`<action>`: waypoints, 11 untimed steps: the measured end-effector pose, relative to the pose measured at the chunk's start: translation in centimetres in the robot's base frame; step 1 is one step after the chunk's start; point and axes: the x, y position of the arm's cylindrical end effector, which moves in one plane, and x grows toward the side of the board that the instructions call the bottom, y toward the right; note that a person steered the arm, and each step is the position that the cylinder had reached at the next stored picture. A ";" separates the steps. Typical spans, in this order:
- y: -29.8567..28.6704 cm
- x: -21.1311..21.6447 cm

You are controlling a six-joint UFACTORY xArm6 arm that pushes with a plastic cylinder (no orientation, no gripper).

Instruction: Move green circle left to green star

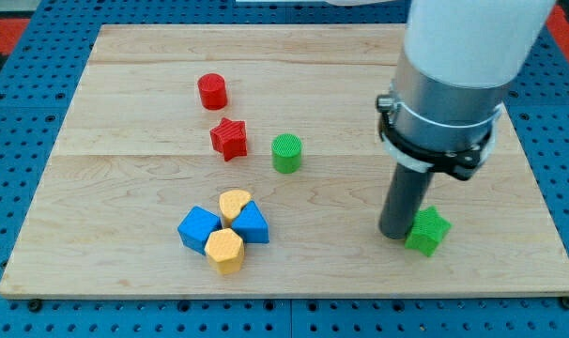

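Note:
The green circle (286,153) is a short cylinder standing near the middle of the wooden board (125,94). The green star (427,231) lies at the view's lower right. My tip (397,233) is at the star's left side, touching it or very close to it. The rod's thick dark and white body rises above it toward the view's top right. The green circle is well to the left of my tip and a little higher in the view.
A red cylinder (212,91) and a red star (229,139) sit left of the green circle. A tight cluster at lower centre holds a yellow heart (234,204), a blue block (199,229), a blue triangle (253,224) and a yellow hexagon (225,250).

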 end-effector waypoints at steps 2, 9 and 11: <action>-0.4 -4.8; -12.4 -6.9; -3.9 -3.4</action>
